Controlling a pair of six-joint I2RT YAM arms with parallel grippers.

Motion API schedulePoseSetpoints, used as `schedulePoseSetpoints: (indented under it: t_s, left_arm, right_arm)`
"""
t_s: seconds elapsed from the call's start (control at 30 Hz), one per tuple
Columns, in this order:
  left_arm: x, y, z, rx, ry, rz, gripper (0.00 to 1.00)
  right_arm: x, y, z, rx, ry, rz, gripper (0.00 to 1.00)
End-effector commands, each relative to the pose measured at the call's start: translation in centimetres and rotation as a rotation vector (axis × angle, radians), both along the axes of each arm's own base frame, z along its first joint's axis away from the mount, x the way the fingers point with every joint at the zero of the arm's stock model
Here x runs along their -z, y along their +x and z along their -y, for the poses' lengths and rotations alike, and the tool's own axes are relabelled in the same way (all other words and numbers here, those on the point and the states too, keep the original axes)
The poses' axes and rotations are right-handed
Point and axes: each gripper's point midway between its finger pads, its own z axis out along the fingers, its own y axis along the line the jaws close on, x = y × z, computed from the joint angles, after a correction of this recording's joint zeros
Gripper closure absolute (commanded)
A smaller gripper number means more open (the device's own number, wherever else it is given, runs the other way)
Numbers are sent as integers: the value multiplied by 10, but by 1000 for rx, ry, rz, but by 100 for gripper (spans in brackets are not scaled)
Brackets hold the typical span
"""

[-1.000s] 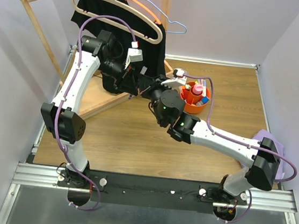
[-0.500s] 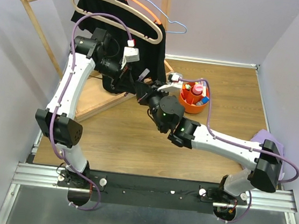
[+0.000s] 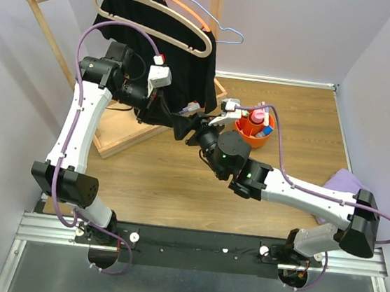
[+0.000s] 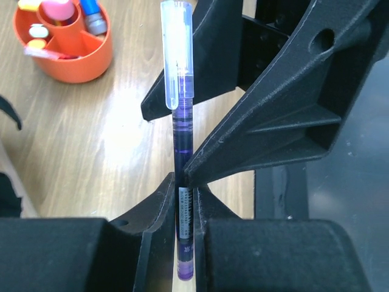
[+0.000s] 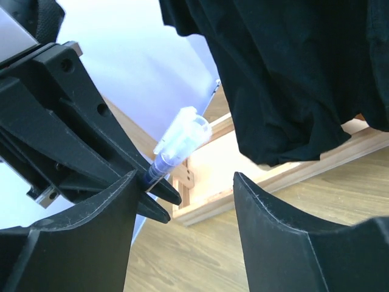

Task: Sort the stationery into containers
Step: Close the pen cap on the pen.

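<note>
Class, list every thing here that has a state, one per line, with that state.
Purple pen, capped and held.
Left gripper, shut on the pen.
Right gripper, open beside the pen.
Orange desk organiser, upright, partly filled.
Black garment, hanging.

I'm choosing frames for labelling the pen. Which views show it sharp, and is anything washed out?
Left wrist: pen sharp and large, organiser cropped at the top edge. Right wrist: pen small, bright wall behind it nearly washed out. Top external: even light, pen tiny.

White links (image 3: 77, 125), black joints (image 3: 64, 184), purple cables (image 3: 117, 24)
</note>
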Motion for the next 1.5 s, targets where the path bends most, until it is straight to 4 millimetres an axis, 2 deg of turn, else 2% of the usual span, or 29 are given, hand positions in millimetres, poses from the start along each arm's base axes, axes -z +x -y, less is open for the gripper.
schedulePoseSetpoints:
  t_s: [0.0,0.3,0.4,0.5,0.57,0.6,0.63,0.67,0.7,0.73,0.8,0.83,0.9,0.93,0.97,1.03,1.07,1.1,1.2,1.23,1.47]
  left_arm:
    - [-88,-53,16,176,-429,29,100]
    - [-62,-24,8,106,-412,-15,100]
    - [-62,-20,8,108,-426,-22,100]
    - [-63,-16,8,105,-435,-30,100]
    - [-62,-12,6,95,-433,-53,100]
    - [-64,-10,5,90,-435,-54,100]
    - [-64,-5,2,75,-433,-58,100]
    - [-65,-2,0,64,-434,-74,100]
    - [-66,0,-2,55,-434,-76,100]
    - [-70,4,-7,39,-436,-69,100]
    - [-72,7,-11,20,-436,-91,100]
    - [-74,8,-11,19,-436,-101,100]
    - [-75,14,-19,-13,-438,-136,100]
    - [-73,17,-19,-17,-439,-160,100]
    - [-72,22,-20,-18,-438,-165,100]
    - [-70,25,-20,-25,-436,-217,100]
    - [-70,26,-20,-25,-436,-217,100]
    - [-71,25,-20,-23,-435,-219,100]
    - [-74,27,-20,-20,-433,-228,100]
    - [-75,27,-20,-20,-431,-234,100]
    - [-77,21,-16,-7,-424,-281,100]
  right_arm:
    - [192,-75,18,-334,-691,-209,29]
    - [159,-85,20,-444,-675,-113,24]
    - [148,-87,23,-475,-655,-114,22]
    - [134,-80,30,-492,-632,-138,20]
    - [126,-59,42,-454,-615,-182,18]
    - [113,-52,47,-446,-603,-203,18]
    - [107,-28,62,-386,-589,-234,18]
    - [98,-17,69,-361,-579,-239,18]
    - [82,-7,76,-349,-565,-238,18]
    - [70,15,93,-292,-547,-237,18]
    - [49,33,109,-230,-518,-223,18]
    - [28,49,121,-180,-476,-197,18]
    - [1,57,121,-204,-417,-140,12]
    - [-16,67,128,-203,-400,-99,12]
    - [-26,68,127,-221,-382,-78,17]
    - [-43,63,123,-274,-340,-34,18]
    - [-43,58,117,-316,-325,-26,21]
    - [-53,43,104,-430,-284,17,24]
    - [-66,13,80,-647,-176,74,31]
    - [-70,9,76,-674,-138,72,32]
    - [-88,11,52,-774,2,204,32]
